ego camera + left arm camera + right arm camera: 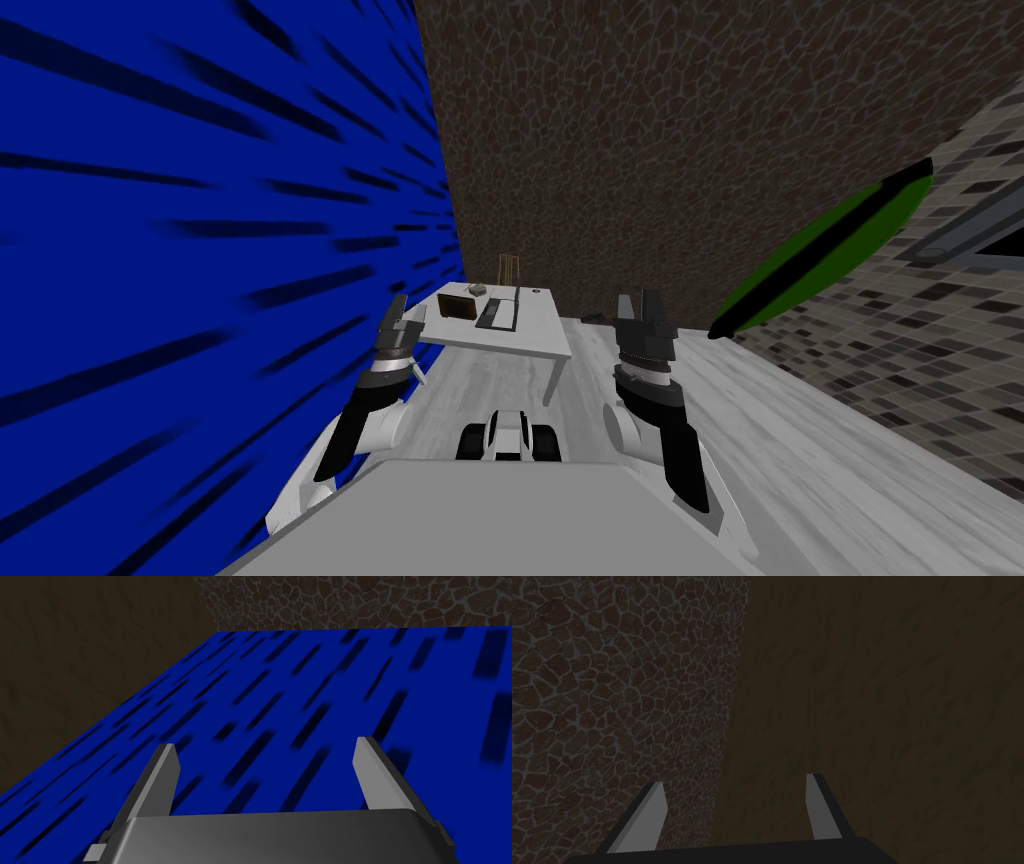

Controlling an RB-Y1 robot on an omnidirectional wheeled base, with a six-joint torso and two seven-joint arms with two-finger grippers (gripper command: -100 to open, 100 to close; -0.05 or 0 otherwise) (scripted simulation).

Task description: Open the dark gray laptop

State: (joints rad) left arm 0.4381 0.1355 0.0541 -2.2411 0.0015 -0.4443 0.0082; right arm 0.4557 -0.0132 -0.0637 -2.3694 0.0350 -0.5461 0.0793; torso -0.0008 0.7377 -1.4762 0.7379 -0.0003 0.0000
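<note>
While left gripper (402,312) and right gripper (640,305) gape empty, the laptop (496,313) sits far ahead — nearer my left. Its length points away.

white table (520,345) | dark gray laptop (494,316) partly open mid-tabletop | brown box (455,306) just beside it, toward left edge | wire rack (509,268) at far edge
</note>
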